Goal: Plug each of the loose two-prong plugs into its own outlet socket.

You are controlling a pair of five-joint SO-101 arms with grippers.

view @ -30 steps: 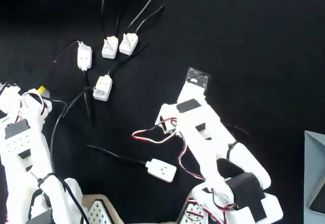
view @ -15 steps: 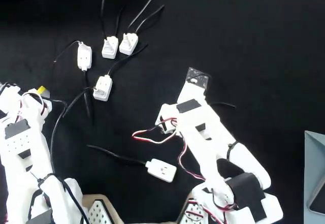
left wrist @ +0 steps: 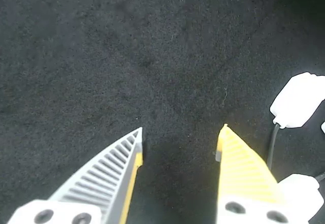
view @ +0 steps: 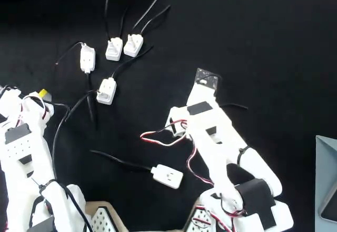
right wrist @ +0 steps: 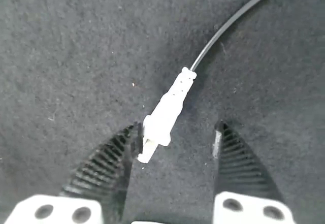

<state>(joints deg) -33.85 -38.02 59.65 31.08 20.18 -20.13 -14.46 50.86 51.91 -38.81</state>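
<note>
In the right wrist view a small white two-prong plug (right wrist: 165, 115) on a thin black cable (right wrist: 233, 23) lies on the black cloth. It rests between the fingers of my right gripper (right wrist: 175, 130), against one finger; the gripper is open. From above, the right gripper (view: 207, 78) sits mid-table with the plug's cable (view: 234, 106) trailing beside the arm. A white outlet socket (view: 168, 175) lies near the front. My left gripper (left wrist: 182, 130) is open over bare cloth at the left (view: 39, 94).
Several white corded blocks lie at the back left: one (view: 87, 58), a pair (view: 114, 48) (view: 133, 45) and one nearer (view: 107, 90); two of these corded blocks show beside the left gripper (left wrist: 299, 99) (left wrist: 304, 188). A grey bin (view: 326, 179) stands at the right edge.
The right arm has shifted slightly to the right, and the thin black cable beside it has swung up closer to the gripper. The left arm has not moved.
</note>
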